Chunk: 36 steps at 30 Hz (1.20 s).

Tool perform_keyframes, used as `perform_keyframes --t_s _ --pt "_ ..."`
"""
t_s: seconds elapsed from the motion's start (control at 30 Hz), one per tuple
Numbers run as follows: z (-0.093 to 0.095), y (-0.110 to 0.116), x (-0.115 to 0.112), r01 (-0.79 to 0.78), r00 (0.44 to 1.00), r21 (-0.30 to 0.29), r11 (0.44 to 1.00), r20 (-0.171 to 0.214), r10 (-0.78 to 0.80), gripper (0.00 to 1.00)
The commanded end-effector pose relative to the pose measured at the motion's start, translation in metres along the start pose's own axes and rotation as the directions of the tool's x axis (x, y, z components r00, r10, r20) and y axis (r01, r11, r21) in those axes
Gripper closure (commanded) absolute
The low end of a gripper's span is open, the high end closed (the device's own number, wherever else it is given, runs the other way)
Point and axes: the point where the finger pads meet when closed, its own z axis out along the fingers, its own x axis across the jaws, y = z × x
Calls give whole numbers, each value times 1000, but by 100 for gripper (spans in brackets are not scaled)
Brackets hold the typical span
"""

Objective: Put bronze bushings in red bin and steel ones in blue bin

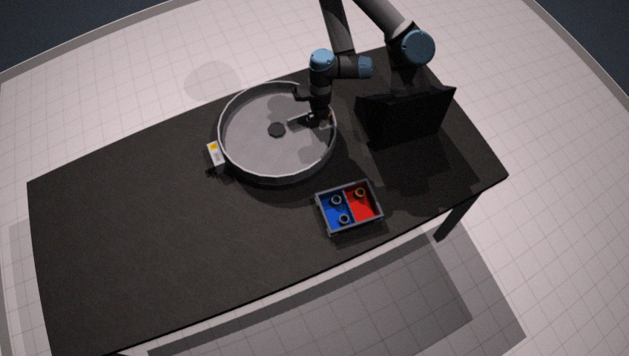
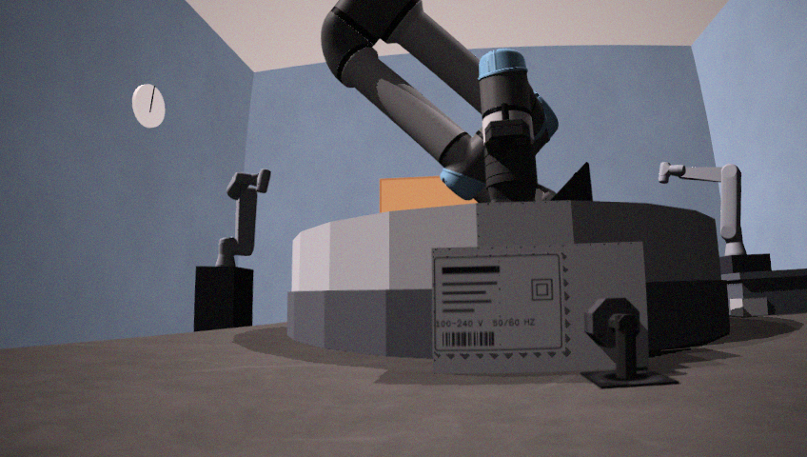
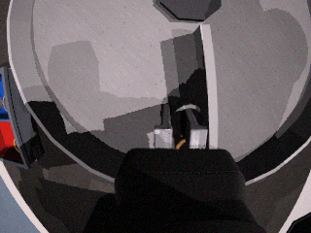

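On a dark table (image 1: 132, 229) in a blue-walled room, the turntable (image 1: 229, 163) sits upper centre of the top view, where the gripper (image 3: 181, 138) is down beside a bronze bushing (image 3: 181, 144) near the right rim. I judge a straight lift clear of that rim best before swinging toward the red bin (image 1: 366, 207) at lower right. Only an orange sliver shows between the fingers, so the bushing's axis cannot be told.

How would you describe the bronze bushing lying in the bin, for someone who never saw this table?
Find the round turntable on the dark table; nearer the front edge sits a two-colour bin. The bronze bushing lies alone in its red half, while two steel ones occupy the blue half.
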Motion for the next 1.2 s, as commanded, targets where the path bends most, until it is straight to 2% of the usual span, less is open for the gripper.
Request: perform_keyframes --t_s 0.0,1.17 --pt "-2 0 0 0 1000 1 1000 0 0 100" --pt "-12 0 0 -1 1000 1 1000 -1 1 100"
